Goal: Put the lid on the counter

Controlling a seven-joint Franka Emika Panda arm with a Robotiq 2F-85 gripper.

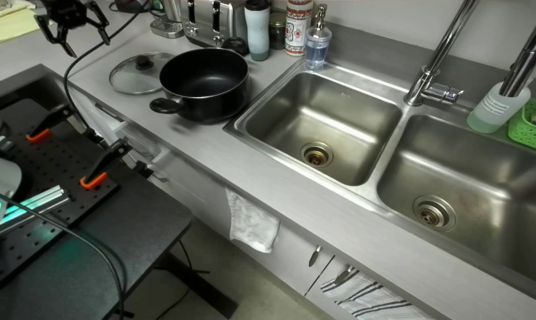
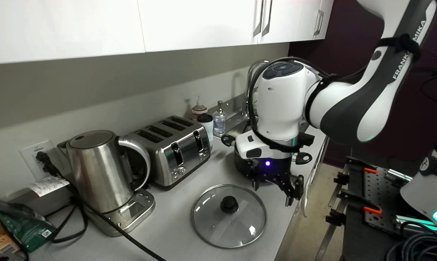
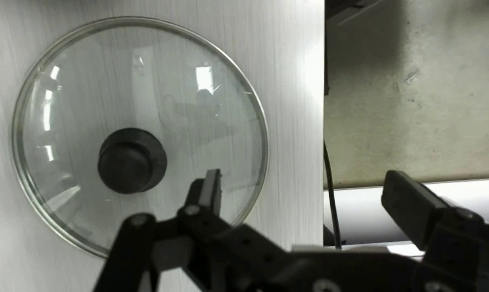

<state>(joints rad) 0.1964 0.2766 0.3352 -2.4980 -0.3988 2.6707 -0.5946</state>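
Observation:
The round glass lid (image 2: 218, 228) lies flat on the grey counter (image 2: 174, 221), its black knob up, beside the black pot (image 1: 205, 100). The lid also shows in an exterior view (image 1: 127, 81) and in the wrist view (image 3: 187, 134). The pot stands uncovered on the counter (image 1: 259, 173). My gripper (image 1: 89, 48) is raised above the counter, open, with nothing between its fingers. In the wrist view the gripper (image 3: 301, 182) has one finger over the lid's rim side and the other past the counter's front edge. It touches neither lid nor pot.
A toaster (image 2: 184, 152) and a kettle (image 2: 95, 170) stand along the wall, with a cable (image 2: 131, 239) on the counter. A tumbler (image 1: 257, 33) and a soap dispenser (image 1: 317, 46) stand behind the pot. Two sink basins (image 1: 272, 111) adjoin it. A dark table (image 1: 161, 226) stands opposite.

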